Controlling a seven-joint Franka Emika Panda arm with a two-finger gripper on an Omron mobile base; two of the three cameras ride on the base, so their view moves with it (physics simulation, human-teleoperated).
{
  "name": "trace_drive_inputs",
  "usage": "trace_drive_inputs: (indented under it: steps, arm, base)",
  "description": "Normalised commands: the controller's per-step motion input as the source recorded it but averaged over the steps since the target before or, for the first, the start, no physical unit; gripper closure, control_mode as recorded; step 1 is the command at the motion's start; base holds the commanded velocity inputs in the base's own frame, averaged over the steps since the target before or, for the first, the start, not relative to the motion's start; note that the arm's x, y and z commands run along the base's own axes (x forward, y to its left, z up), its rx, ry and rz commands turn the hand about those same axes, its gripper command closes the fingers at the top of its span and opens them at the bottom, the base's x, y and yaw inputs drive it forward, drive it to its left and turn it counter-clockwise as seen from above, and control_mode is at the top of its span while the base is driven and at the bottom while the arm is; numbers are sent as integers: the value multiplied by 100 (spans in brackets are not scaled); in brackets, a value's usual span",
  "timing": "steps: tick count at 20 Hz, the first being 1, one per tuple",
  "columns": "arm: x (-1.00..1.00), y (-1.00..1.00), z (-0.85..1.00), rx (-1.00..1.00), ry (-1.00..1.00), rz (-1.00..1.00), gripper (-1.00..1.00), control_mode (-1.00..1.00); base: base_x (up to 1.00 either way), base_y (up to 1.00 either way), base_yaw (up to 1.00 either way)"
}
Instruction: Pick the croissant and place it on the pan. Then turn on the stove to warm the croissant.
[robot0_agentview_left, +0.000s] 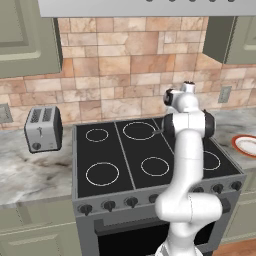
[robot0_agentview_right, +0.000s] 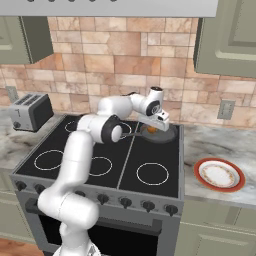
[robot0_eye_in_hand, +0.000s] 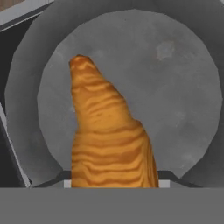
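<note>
Because the croissant (robot0_eye_in_hand: 111, 131) is pinched between the jaws of the gripper (robot0_agentview_right: 151, 128) and hangs directly over the pan (robot0_eye_in_hand: 175, 87) on the stove (robot0_agentview_right: 150, 150), rear right burner, release looks imminent; knobs (robot0_agentview_right: 125, 202) appear untouched.

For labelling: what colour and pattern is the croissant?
Orange-brown with darker wavy stripes, croissant; clearest in the hand view.

You are looking at frames with no readable text: no words, brands, numbers or signs are showing. The stove (robot0_agentview_left: 150, 155) is carrying only plain white burner rings, its knobs (robot0_agentview_right: 125, 202) are showing no legible marks, and the toaster (robot0_agentview_left: 43, 129) is bearing no label you can read.
</note>
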Motion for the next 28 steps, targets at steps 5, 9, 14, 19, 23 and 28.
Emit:
trace_drive_inputs:
  steps: [5,9,14,19,23,28]
  arm:
    - [26,-5,-22,0,0,0,-100,-100]
    - [-2,-41,0,0,0,0,-100,-100]
    - [-27,-22,7,1,-6,1,-100,-100]
    - [-45,7,14,0,-12,4,-100,-100]
    - [-66,25,31,0,-13,1,-100,-100]
    - [-100,29,1,-1,-12,3,-100,-100]
  base:
    - [0,0,0]
    - [0,0,0]
    - [0,0,0]
    - [0,0,0]
    - [0,0,0]
    - [0,0,0]
